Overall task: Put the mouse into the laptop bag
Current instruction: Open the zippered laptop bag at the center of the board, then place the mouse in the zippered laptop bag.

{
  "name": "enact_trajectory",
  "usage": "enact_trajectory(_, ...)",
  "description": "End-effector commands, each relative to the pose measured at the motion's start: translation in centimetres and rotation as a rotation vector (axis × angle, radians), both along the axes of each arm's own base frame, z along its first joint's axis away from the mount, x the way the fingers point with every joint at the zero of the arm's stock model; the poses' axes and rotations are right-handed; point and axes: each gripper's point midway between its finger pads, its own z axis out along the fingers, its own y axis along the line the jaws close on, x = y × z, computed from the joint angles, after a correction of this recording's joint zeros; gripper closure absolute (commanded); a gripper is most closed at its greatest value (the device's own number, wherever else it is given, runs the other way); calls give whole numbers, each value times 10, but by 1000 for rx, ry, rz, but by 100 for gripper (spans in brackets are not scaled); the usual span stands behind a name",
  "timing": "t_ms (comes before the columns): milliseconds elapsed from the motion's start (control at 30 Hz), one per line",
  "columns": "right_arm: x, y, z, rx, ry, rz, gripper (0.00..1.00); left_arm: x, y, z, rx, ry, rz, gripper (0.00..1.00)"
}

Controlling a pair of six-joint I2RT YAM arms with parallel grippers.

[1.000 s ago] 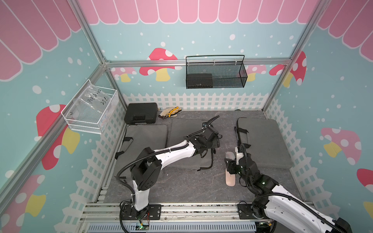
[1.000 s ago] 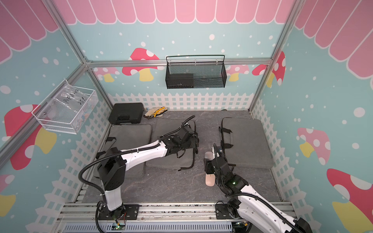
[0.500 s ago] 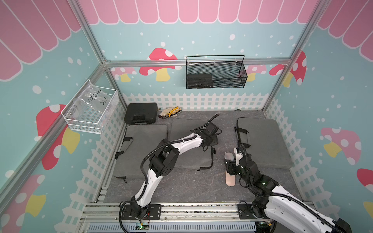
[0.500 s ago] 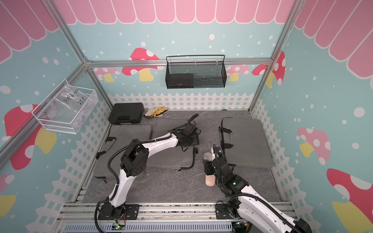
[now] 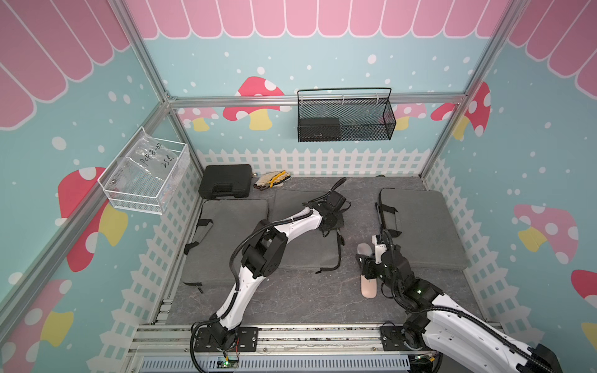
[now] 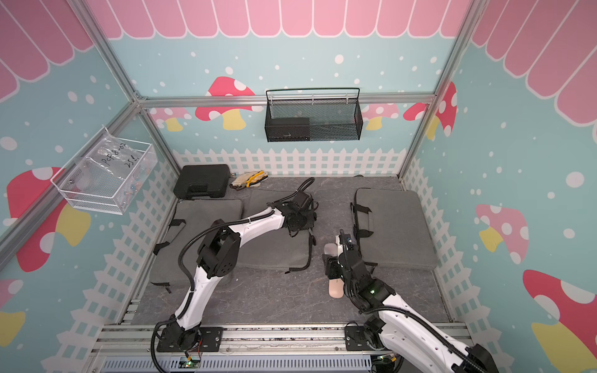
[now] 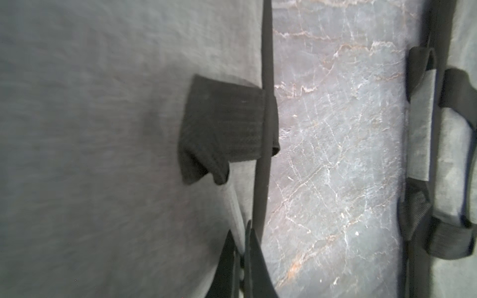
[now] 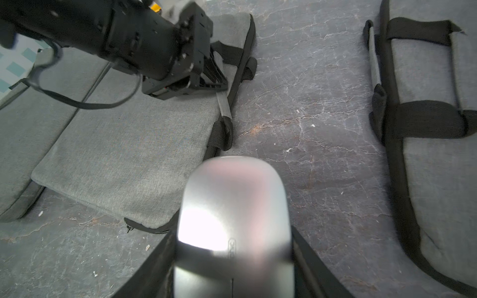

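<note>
Bench point(image 5: 307, 297), dark marbled grey, carrying three flat grey fabric laptop bags side by side: left bag point(image 5: 219, 239), middle bag point(image 5: 310, 248), right bag point(image 5: 426, 232). I read the left fingers point(image 7: 246, 263) as pinched tight on the middle bag's grey handle strap point(image 8: 224, 105). Slim silver-grey mouse point(image 5: 369, 289): clamped between my right fingers point(image 5: 366, 269), over bare bench between middle and right bags, outside every bag.

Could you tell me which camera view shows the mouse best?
The right wrist view: the mouse fills the foreground. In both top views it is small and partly covered by the right gripper. The left wrist view misses it.
</note>
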Motion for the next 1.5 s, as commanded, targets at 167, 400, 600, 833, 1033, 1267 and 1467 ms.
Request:
enact_trajectory(167, 63, 36, 14, 45, -29, 38, 65, -5, 22, 89, -100, -64, -16, 100)
enact_trajectory(400, 130, 43, 3, 71, 10, 8, 65, -15, 36, 124, -146, -93, -1, 100)
enact_trajectory(600, 186, 61, -25, 115, 81, 27, 67, -17, 43, 137, -164, -108, 11, 100)
enact_trajectory(833, 244, 78, -58, 199, 146, 41, 67, -20, 41, 138, -191, -90, -6, 100)
enact_trajectory(1033, 269, 89, -51, 236, 128, 54, 66, -22, 37, 134, -221, -71, -18, 100)
enact_trajectory(1267, 273, 100, -45, 295, 116, 81, 64, -21, 32, 124, -247, -48, -29, 100)
enact_trajectory(1467, 273, 115, -41, 351, 102, 139, 59, -17, 32, 117, -268, -29, -29, 100)
